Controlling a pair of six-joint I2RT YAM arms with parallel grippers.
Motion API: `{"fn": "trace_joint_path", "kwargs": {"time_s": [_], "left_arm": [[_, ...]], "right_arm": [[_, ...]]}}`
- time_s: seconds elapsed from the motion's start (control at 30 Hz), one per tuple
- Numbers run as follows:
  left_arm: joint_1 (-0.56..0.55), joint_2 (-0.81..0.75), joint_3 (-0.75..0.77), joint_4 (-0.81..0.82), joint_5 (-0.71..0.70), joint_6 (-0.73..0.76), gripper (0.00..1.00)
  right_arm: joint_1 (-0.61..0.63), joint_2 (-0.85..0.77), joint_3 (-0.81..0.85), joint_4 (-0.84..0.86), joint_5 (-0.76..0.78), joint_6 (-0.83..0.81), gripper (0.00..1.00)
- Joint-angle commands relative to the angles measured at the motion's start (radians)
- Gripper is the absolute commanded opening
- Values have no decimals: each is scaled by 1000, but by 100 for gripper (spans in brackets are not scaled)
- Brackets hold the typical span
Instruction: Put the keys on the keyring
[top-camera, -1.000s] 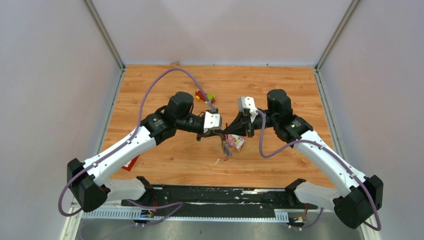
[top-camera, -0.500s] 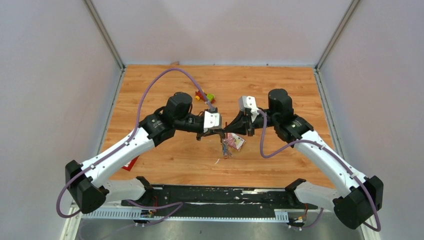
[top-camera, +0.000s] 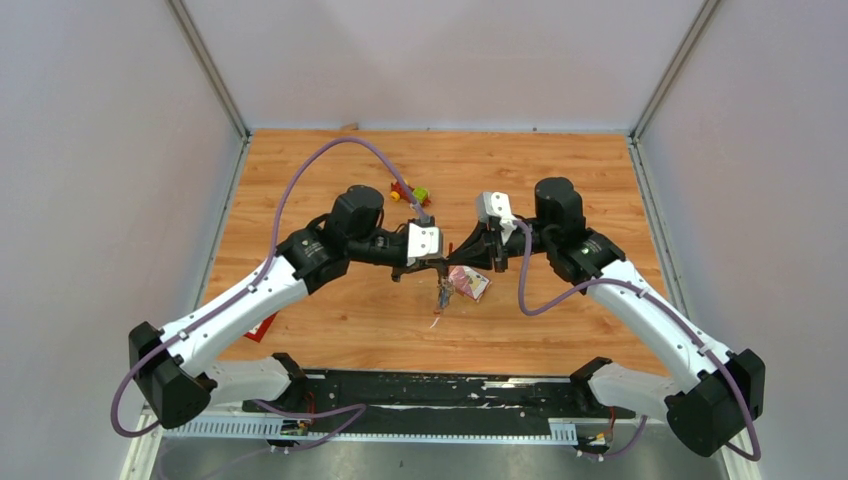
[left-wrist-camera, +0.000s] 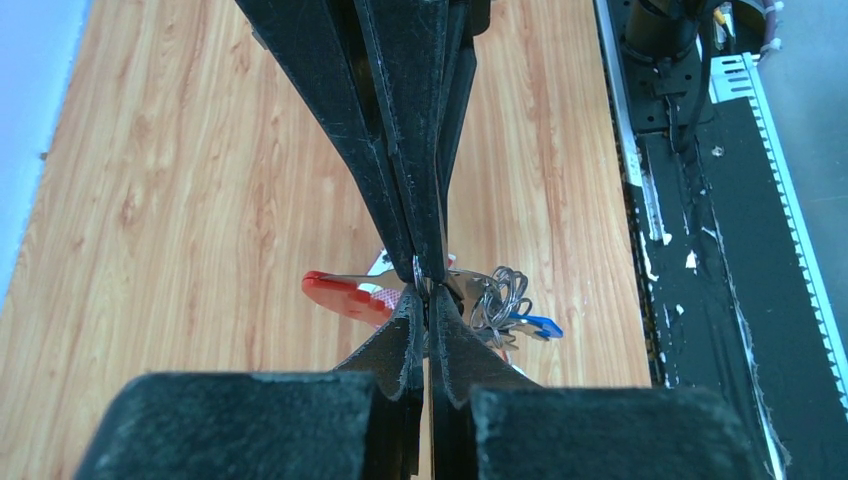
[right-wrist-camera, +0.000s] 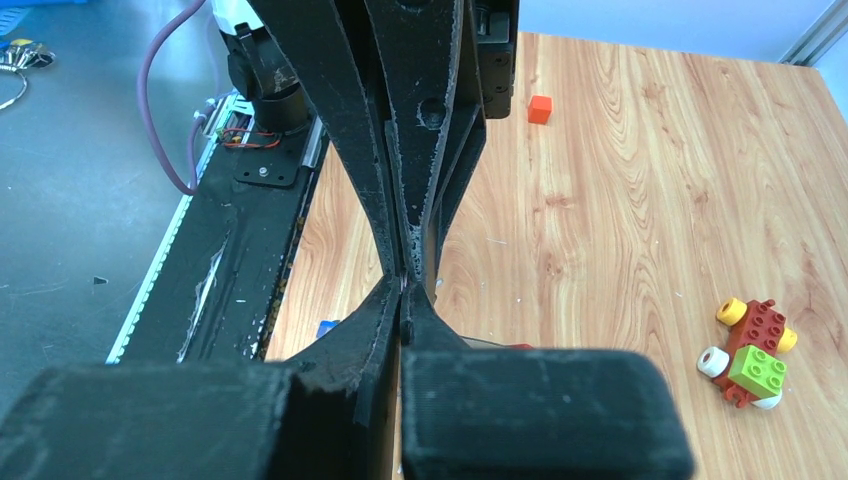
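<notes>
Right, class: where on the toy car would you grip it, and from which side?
Probably from above, pinching the toy car across its red body between the wheels: it stands alone on the table, and round wheels could slip.

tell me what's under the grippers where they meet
Below the left gripper and right gripper the keyring hangs: red fob, wire loops, a blue key. Where they pinch it is at the fingertips.

A: what's the pose right now?
B: both sides stretched inward, elbows out, wrists roughly level. left gripper (top-camera: 441, 266) and right gripper (top-camera: 451, 263) meet tip to tip mid-air, jaws on each pinched tight together.
</notes>
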Motion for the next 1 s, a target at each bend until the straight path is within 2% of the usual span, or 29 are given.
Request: {"fn": "trace_joint_path", "kwargs": {"time_s": [0.0, 0.5, 0.63, 0.97], "left_arm": [[0, -64, 32, -46, 25, 23, 0], [0, -62, 35, -84, 44, 79, 1], [0, -57, 26, -56, 31, 84, 15], [0, -38, 23, -29, 6, 115, 35]], "right_arm": [[-22, 5, 8, -11, 47, -20, 0], [-22, 8, 8, -8, 53, -18, 0], [-22, 3, 5, -2, 46, -11, 0], [-22, -3, 1, 6, 36, -4, 0]]}}
